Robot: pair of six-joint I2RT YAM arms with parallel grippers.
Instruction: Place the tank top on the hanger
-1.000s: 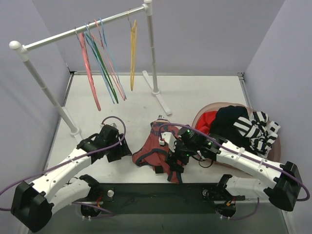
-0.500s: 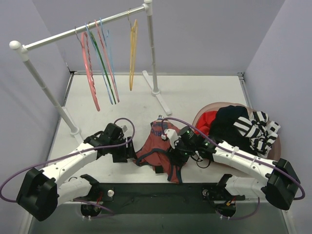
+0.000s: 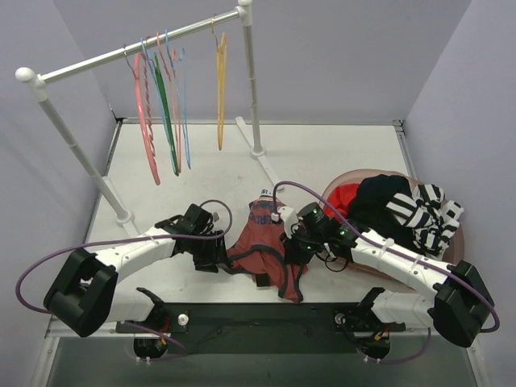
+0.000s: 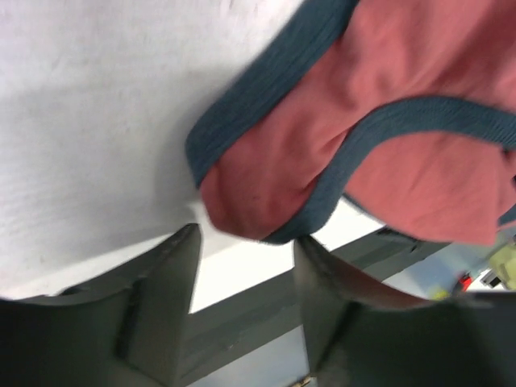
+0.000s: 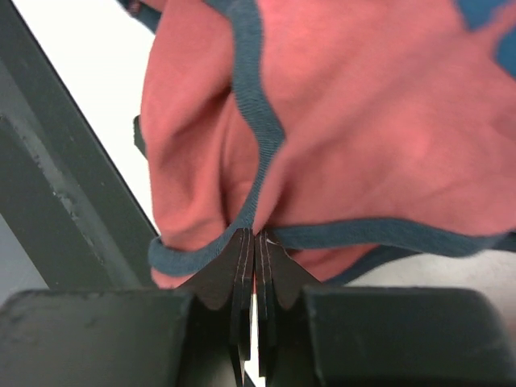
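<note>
The rust-red tank top [image 3: 266, 246] with dark trim lies crumpled on the table between my two arms. My left gripper [image 3: 221, 256] is at its left edge. In the left wrist view its jaws stand apart, and a folded, trimmed corner of the tank top [image 4: 266, 193] sits just at the left gripper's [image 4: 246, 239] tips, not pinched. My right gripper [image 3: 292, 246] is on the top's right side. In the right wrist view that gripper [image 5: 254, 235] is shut on the dark trim of the tank top [image 5: 355, 137]. The yellow hanger [image 3: 221, 89] hangs on the rail at the back.
The white rail [image 3: 137, 50] also carries pink [image 3: 142, 113], green [image 3: 166, 113] and blue [image 3: 185, 105] hangers; its foot [image 3: 266, 165] stands behind the top. A basket [image 3: 451, 250] at the right holds bright red, black and striped clothes. A dark strip [image 3: 242, 318] runs along the near edge.
My left gripper has moved right to the top's left edge and its jaws have narrowed. My right gripper has shut on the trim. The hangers on the rail have swung.
</note>
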